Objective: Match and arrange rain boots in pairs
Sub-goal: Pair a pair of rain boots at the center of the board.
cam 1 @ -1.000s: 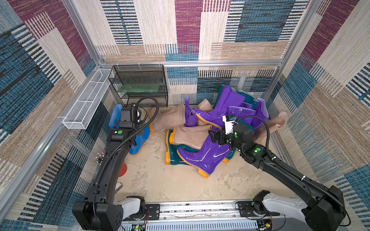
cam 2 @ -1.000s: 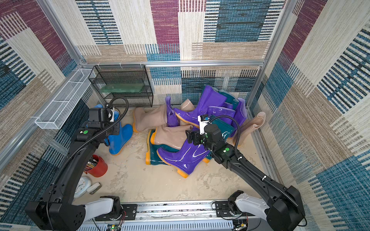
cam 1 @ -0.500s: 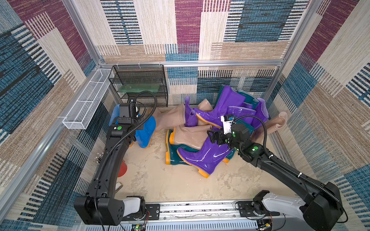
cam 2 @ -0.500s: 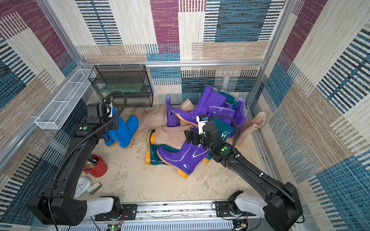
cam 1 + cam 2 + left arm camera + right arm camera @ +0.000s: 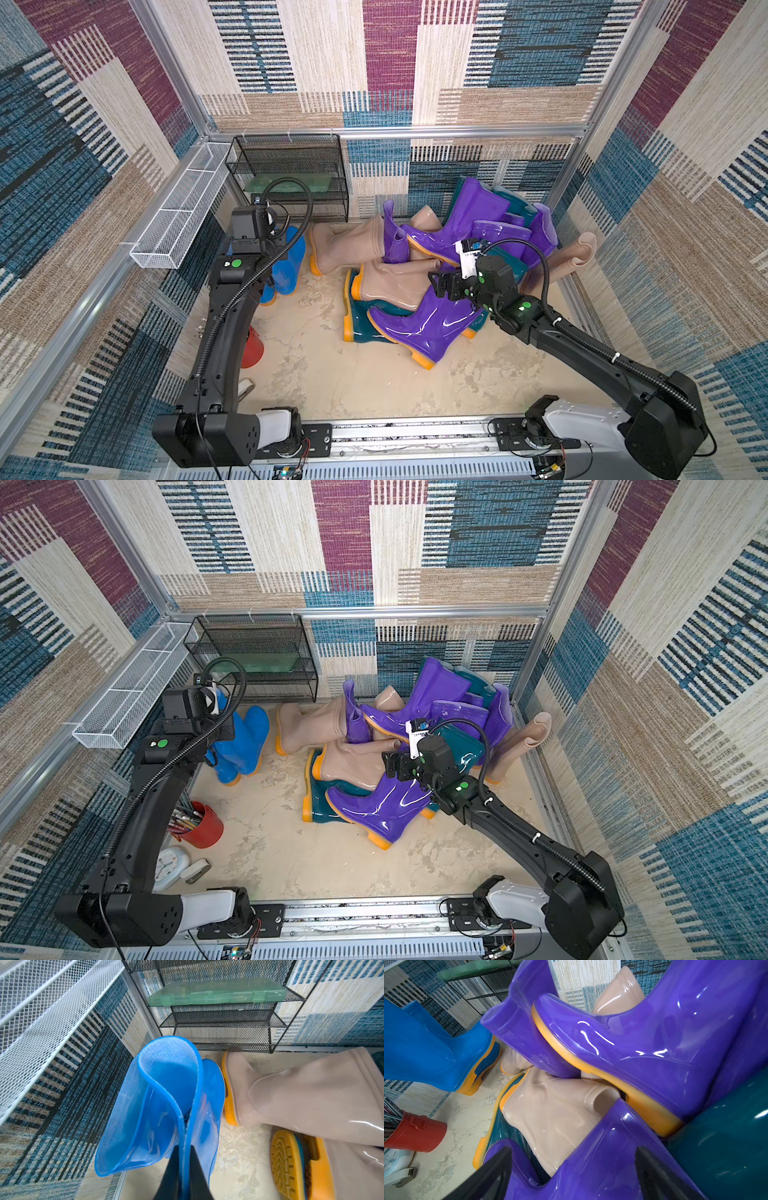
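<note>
left gripper (image 5: 182, 1153) fingers clamped on rim of blue boot (image 5: 166, 1084), beside 2nd blue boot (image 5: 214, 1093); right gripper (image 5: 573, 1149) fingers wide apart, either side of purple boot (image 5: 602, 1159) cuff.

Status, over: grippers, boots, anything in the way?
Left gripper shut on cuff of blue boot, second blue boot beside it. Right gripper open, jaws astride purple boot. Beige boot lies against it in pile.

Boot tally by colour, heap partly hidden
Two blue boots (image 5: 249, 742); four beige boots (image 5: 316, 729); about five purple boots (image 5: 382, 808); at least three teal boots (image 5: 328, 808). One red pen cup (image 5: 205, 833), one clock (image 5: 168, 864), one stapler (image 5: 195, 870).
</note>
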`<control>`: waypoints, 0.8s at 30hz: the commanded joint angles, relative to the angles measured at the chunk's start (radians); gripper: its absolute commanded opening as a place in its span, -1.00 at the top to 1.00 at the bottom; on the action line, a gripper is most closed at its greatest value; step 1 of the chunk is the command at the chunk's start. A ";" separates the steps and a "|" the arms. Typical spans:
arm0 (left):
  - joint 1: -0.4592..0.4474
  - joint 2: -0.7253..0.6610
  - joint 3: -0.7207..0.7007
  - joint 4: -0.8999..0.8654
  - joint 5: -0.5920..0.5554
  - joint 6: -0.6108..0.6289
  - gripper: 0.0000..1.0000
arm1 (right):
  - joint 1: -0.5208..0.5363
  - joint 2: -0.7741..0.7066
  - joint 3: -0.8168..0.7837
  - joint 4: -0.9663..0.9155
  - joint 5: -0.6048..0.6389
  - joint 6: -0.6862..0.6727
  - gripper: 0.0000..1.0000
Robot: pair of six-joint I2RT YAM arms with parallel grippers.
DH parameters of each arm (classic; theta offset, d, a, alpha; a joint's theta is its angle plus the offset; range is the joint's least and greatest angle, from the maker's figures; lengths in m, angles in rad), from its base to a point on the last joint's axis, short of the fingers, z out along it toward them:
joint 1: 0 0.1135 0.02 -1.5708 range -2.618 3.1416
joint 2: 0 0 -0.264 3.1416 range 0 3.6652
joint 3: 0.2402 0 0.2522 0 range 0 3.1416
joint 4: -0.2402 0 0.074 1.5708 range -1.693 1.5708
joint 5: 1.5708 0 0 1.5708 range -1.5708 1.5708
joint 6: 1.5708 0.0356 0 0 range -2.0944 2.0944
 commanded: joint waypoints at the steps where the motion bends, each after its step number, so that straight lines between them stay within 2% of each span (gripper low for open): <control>1: 0.013 0.035 0.028 0.075 0.013 -0.043 1.00 | 0.003 0.006 0.012 0.040 -0.015 -0.002 -0.91; 6: 0.029 0.095 0.016 0.099 0.044 -0.050 1.00 | 0.003 0.003 0.012 0.039 -0.014 -0.004 -0.91; 13: 0.057 0.104 -0.048 0.156 0.092 -0.088 1.00 | 0.002 0.022 0.009 0.041 -0.017 -0.009 -0.91; 24: 0.072 0.163 -0.027 0.171 0.020 -0.082 1.00 | 0.001 0.028 0.010 0.031 -0.010 -0.020 -0.91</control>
